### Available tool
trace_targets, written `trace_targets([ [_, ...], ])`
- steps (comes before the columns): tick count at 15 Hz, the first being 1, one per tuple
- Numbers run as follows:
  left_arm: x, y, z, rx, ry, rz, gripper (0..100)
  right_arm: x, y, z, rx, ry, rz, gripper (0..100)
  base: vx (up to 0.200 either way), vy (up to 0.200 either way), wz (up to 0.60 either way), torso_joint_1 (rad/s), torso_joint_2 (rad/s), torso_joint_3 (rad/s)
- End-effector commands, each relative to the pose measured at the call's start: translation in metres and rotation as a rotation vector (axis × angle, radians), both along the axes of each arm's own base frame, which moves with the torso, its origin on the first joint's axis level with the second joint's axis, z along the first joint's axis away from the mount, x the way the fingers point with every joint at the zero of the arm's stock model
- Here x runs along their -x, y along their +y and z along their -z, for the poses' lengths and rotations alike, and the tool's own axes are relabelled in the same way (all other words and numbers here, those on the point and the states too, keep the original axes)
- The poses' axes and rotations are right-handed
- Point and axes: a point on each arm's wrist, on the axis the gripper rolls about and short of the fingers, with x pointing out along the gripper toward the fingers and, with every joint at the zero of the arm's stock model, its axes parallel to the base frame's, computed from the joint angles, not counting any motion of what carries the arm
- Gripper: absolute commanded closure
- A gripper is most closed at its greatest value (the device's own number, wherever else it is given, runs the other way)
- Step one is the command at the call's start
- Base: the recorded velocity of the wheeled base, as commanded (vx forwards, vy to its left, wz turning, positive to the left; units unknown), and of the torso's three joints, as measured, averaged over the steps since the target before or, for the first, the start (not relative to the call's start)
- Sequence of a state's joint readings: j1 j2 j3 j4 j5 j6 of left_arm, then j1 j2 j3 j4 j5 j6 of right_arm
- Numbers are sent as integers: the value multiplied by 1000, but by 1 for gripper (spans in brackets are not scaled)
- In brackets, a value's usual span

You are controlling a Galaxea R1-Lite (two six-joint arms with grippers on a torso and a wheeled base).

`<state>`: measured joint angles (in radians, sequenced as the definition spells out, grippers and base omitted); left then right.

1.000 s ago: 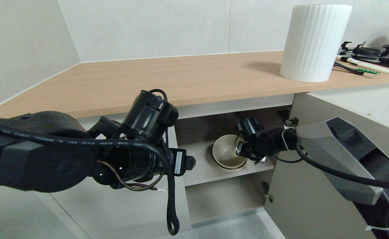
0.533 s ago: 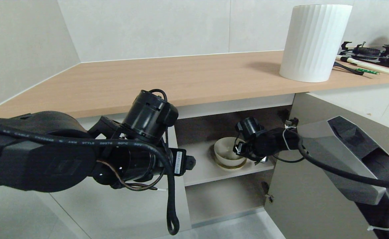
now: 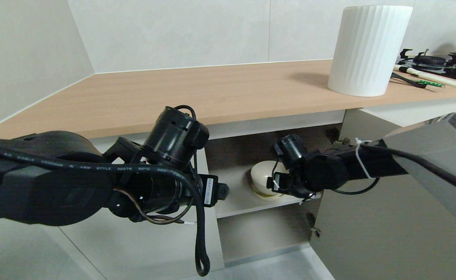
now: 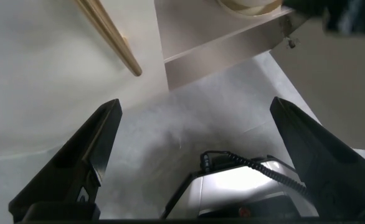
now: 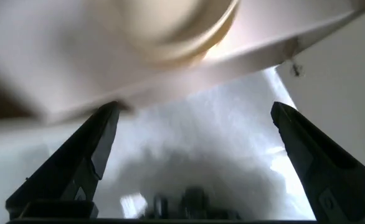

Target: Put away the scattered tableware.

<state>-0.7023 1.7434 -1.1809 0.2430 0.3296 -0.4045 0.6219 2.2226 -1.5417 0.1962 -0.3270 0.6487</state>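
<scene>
A cream bowl [image 3: 260, 174] rests on a shallow plate with a darker rim on the middle shelf [image 3: 235, 200] of the open cabinet under the counter. My right gripper [image 3: 276, 182] is just in front of it, at the shelf's front edge. In the right wrist view the right gripper [image 5: 192, 149] is open with nothing between its fingers [image 5: 76, 168], and the bowl [image 5: 170, 25] and shelf edge [image 5: 251, 53] lie beyond them. My left gripper [image 4: 195, 155] hangs open and empty in front of the closed left door, with the bowl [image 4: 245, 5] far off.
The cabinet's right door [image 3: 368, 225] stands open beside my right arm. The closed left door [image 3: 134, 241] is behind my left arm. On the wooden counter [image 3: 212, 89] stand a white ribbed container [image 3: 368, 50], utensils [image 3: 426, 77] and a stove [image 3: 438, 62]. The lower shelf [image 3: 259, 233] is bare.
The bowl, held tilted by my right gripper a second ago, now sits on the stack. The right gripper has let go and drawn back, and the right arm has risen.
</scene>
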Motion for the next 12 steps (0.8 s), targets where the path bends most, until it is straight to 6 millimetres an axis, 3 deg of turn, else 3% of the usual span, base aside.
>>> trace_targets([
  [1,0,0,1,-4,3,1,0,48,-8,-49,-10,-62,-88,0,0,0,0,0,0,0],
  [5,-1,3,-1,1,-1,-9,0,86,-38,-84,-40,-104,-96,0,0,0,0,0,0,0],
  [7,0,4,-3,5,-6,-11,0,96,-43,-84,-38,-96,-109,0,-100,0,0,4,4,-1],
  [9,-2,7,-5,11,-12,-23,0,125,-53,-82,-55,-56,-173,0,-200,0,0,5,-2,2],
  [12,-2,7,-5,10,-11,-23,0,139,-57,-74,-44,-22,-200,0,-200,0,0,-9,4,4],
])
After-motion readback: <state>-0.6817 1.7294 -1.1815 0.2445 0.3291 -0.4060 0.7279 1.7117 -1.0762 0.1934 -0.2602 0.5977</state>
